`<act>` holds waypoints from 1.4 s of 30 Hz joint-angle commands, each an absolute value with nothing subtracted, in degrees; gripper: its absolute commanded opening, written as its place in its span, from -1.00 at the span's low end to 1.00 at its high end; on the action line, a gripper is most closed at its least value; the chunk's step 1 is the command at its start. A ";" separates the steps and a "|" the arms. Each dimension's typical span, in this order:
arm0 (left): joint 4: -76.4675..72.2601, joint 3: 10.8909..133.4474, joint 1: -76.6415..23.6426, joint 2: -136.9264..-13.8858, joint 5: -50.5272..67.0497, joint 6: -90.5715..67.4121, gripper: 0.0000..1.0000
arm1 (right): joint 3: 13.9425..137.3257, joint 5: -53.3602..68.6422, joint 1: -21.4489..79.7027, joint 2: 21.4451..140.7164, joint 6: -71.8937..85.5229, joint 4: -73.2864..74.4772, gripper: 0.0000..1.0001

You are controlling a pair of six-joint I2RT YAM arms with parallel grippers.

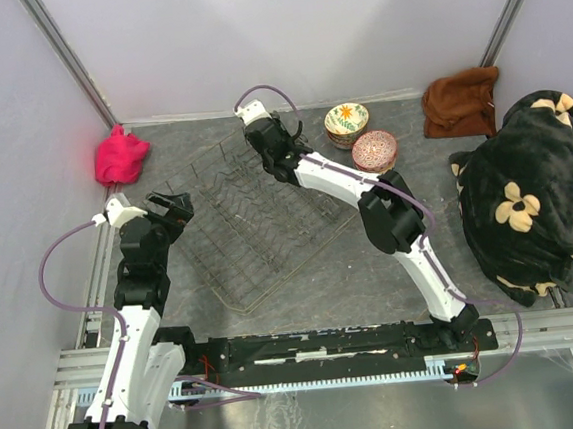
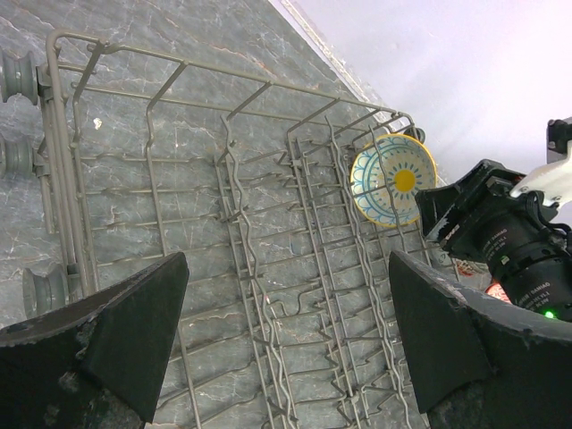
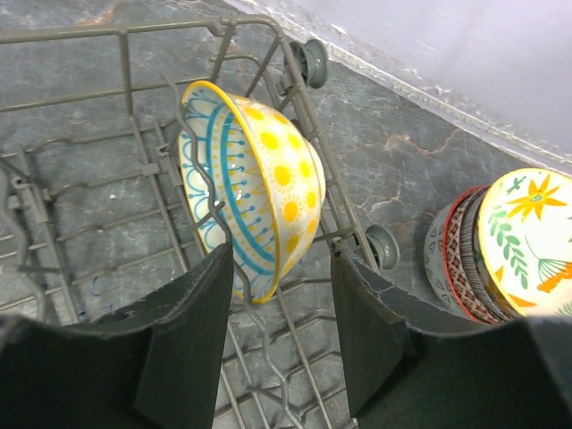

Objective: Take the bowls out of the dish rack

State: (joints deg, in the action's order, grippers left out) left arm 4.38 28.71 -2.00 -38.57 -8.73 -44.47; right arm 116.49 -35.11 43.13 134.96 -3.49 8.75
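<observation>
The dish rack (image 1: 257,222) lies on the table's middle; it also shows in the left wrist view (image 2: 268,223). One yellow-and-blue bowl (image 3: 255,201) stands on edge between tines at the rack's far corner, also seen in the left wrist view (image 2: 391,180). My right gripper (image 3: 284,259) is open, its fingers on either side of the bowl's lower rim, not closed on it; in the top view (image 1: 265,136) it hides the bowl. My left gripper (image 2: 286,268) is open and empty above the rack's left side (image 1: 170,205). Two stacks of bowls (image 1: 347,124) (image 1: 374,151) stand right of the rack.
A pink cloth (image 1: 121,157) lies at the far left, a brown cloth (image 1: 460,102) at the far right. A black floral blanket (image 1: 536,193) fills the right side. The bowl stacks (image 3: 509,246) stand close beside the rack's wheeled corner.
</observation>
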 commanded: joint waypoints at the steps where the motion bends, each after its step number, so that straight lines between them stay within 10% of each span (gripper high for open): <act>1: 3.78 31.03 -2.11 -38.02 -8.75 -42.02 0.98 | 120.65 -39.53 43.59 136.72 -5.34 4.71 0.11; 22: 3.18 30.99 -2.11 -38.45 -9.38 -41.84 0.98 | 126.42 -53.85 45.53 146.74 -16.25 -8.18 -0.16; 42: 3.08 30.81 -2.10 -38.56 -10.02 -41.70 0.99 | 127.35 -61.25 47.18 151.45 -30.35 -23.24 -0.98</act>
